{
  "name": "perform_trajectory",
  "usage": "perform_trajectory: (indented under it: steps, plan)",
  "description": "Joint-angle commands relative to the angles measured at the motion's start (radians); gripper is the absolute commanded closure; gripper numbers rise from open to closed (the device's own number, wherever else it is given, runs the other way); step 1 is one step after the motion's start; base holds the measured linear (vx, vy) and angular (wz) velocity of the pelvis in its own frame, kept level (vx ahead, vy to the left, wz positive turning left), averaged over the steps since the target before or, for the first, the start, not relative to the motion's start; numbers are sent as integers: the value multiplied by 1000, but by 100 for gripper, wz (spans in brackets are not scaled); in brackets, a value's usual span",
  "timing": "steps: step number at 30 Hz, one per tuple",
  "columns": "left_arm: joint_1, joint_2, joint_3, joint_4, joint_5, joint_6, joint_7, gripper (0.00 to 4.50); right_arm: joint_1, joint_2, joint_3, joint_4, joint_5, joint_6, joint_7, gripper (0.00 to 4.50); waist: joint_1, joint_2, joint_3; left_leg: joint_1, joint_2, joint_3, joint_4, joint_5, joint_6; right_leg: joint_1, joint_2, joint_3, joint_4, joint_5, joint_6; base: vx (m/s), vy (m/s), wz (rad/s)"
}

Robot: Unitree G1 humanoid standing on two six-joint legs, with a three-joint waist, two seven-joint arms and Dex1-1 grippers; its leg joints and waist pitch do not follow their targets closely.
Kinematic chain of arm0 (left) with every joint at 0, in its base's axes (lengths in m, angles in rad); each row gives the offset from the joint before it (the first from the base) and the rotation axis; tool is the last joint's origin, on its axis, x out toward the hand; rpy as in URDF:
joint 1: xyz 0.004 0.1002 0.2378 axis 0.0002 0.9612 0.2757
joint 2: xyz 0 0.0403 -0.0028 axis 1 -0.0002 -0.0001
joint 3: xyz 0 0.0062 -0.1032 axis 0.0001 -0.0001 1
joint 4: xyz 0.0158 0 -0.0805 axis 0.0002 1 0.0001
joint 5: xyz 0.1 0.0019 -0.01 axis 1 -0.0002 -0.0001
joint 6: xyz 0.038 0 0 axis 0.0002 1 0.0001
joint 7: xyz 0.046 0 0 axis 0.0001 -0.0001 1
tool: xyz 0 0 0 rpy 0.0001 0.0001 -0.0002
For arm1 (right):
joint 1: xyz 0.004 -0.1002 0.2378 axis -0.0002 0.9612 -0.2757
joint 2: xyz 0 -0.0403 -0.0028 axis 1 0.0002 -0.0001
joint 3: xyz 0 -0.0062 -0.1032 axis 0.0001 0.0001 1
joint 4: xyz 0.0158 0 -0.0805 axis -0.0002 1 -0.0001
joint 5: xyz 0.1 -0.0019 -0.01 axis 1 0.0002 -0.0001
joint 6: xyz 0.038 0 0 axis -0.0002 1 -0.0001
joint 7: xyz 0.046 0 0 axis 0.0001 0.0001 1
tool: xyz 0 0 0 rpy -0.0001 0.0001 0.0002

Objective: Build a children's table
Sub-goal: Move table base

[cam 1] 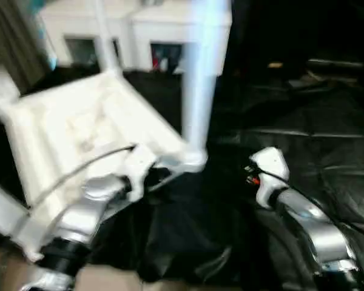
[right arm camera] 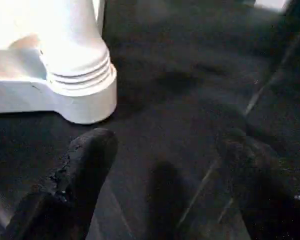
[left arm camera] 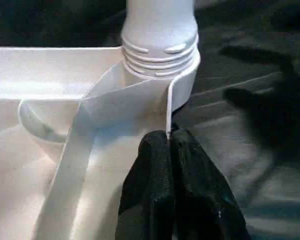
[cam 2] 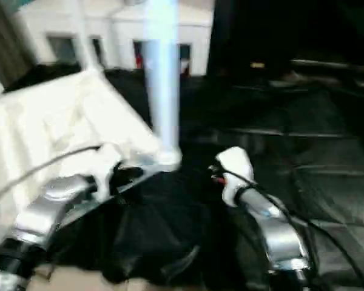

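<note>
We see one tabletop (cam 1: 79,130) lying underside-up on black sheeting (cam 1: 303,151), tilted, with four legs (cam 1: 201,79) standing in corner sockets. Our left gripper (left arm camera: 169,137) pinches its rim wall beside one leg; our right gripper (right arm camera: 160,165) hovers nearby, spread wide, empty.

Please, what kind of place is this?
Probably an indoor room used as a work area: white cabinets with glass fronts stand at the back, a black sheet covers the floor, and the upturned tabletop lies on it.
</note>
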Motion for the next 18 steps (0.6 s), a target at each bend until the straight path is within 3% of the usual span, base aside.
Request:
perform_trajectory:
  steps: [1,2,3,4,5,6,7,8,9,10,11,12,13,14,15,16,17,18]
  plan:
    - [-17,-21,1,-30,-5,-9,4,445,14,-21,-24,-1,-4,0,-3,80,7,-35,-67,60,91,-41,-44,96,402,3,-66,85,-114,79,0,46,-111,6]
    - [-18,-21,1,-28,-5,-9,3,445,14,-21,-23,-1,-6,0,-3,80,62,-68,-63,-67,-41,44,91,-101,270,133,-105,180,-198,17,-34,46,-111,6]
    - [-19,-21,0,-27,-2,-10,2,445,14,-22,-25,-1,-8,-3,-6,80,69,-58,-62,-103,-8,20,125,-62,158,160,-137,181,-187,-96,-47,70,-74,11]
    - [-20,-21,-1,-27,-1,-10,0,445,14,-21,-27,-1,-9,-2,-9,80,76,-60,-61,-109,-14,21,125,-25,116,159,-109,158,-183,-115,-37,85,-52,-7]
    - [-20,-21,-3,-27,0,-10,-2,445,13,-19,-30,0,-11,-1,-13,80,86,-37,-56,-111,4,17,96,32,72,151,-106,137,-190,-119,-90,85,-52,-7]
    - [-21,-23,-4,-26,-3,-15,-6,445,13,-18,-33,2,-13,-1,-17,80,85,-29,-54,-106,14,19,73,54,72,145,-93,121,-193,-122,-126,65,-30,-3]
    - [-21,-24,-4,-24,-6,-21,-9,445,12,-17,-36,3,-15,-1,-21,80,78,32,-66,-73,68,12,-26,164,97,129,-44,52,-165,20,-171,81,26,-1]
    - [-21,-24,-5,-23,-7,-22,-9,445,12,-17,-37,3,-15,0,-22,80,67,38,-64,-57,99,-12,-52,165,147,106,-17,34,-132,94,-150,81,26,-1]
    - [-24,-20,-14,-21,-3,-23,-12,445,10,-18,-42,3,-13,1,-27,80,42,59,-79,39,160,-74,-37,292,280,23,17,14,-58,142,-135,118,53,-4]
    - [-26,-19,-16,-18,-2,-26,-16,445,10,-21,-45,2,-11,-2,-31,80,30,50,-90,61,177,-93,-25,413,341,0,-3,27,-47,168,-135,98,56,-6]
    - [-28,-18,-19,-14,-4,-31,-26,445,9,-23,-49,1,-10,-8,-32,80,43,24,-89,39,166,-96,0,712,376,-12,-54,76,-60,304,-99,98,56,-6]
    - [-28,-18,-19,-14,-4,-31,-27,445,9,-24,-50,1,-9,-9,-32,80,43,24,-89,39,166,-96,0,712,376,-12,-54,76,-60,304,-99,0,0,0]
    - [-29,-16,-24,-13,-8,-41,-50,445,8,-28,-58,1,-5,-17,-28,80,63,5,-85,-25,96,-42,4,622,305,32,-78,87,-87,427,-104,0,0,0]
    - [-29,-12,-30,-14,-17,-45,-77,445,5,-31,-67,1,0,-19,-24,80,83,-3,-93,-60,55,-2,-2,417,221,71,-78,83,-85,550,-114,0,0,0]
    - [-29,-10,-34,-15,-21,-44,-91,445,4,-33,-72,1,3,-19,-21,80,89,-2,-83,-55,65,7,-19,218,160,67,-75,78,-99,509,-140,0,0,0]
    - [-35,2,-52,-11,-23,-52,-126,445,-2,-40,-92,0,22,-19,-4,80,90,4,-79,-52,72,7,-30,148,139,69,-70,72,-103,447,-161,-64,13,2]
    - [-41,8,-60,-4,-23,-56,-142,445,-6,-45,-106,-3,43,-12,18,80,89,17,-72,-41,89,6,-44,33,112,60,-60,67,-108,306,-203,-64,13,2]
    - [-43,10,-62,-1,-23,-59,-146,445,-7,-47,-110,-4,53,-9,28,80,85,20,-64,-30,103,10,-57,-77,91,52,-53,67,-114,183,-238,-67,20,1]
